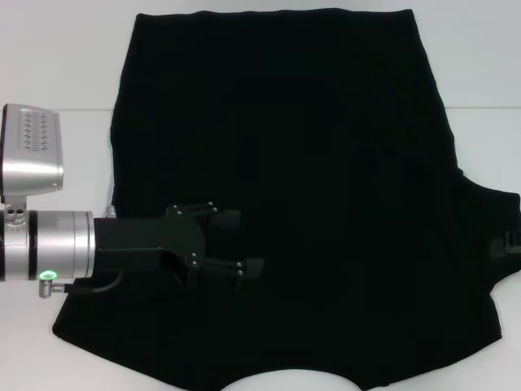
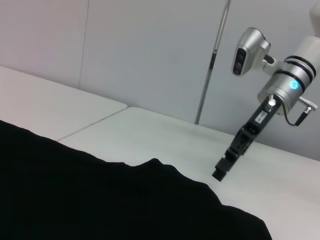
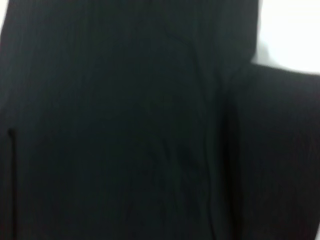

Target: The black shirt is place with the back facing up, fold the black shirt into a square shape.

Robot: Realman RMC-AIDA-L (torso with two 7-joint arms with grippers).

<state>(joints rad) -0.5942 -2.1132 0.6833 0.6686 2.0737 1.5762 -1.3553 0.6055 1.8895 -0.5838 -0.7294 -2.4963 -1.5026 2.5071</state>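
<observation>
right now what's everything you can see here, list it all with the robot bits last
black shirt: one, plain black, spread flat over most of the table, right sleeve reaching the head view's right edge
table: one, white, under the shirt, bare at the far left and far right
pole: one, thin grey, upright against the wall behind the table, seen in the left wrist view
left pincer: one, black on a silver arm, fingers apart over the shirt's left side near the sleeve
right pincer: one, black on a silver arm, tip pointing down over the shirt's right sleeve
</observation>
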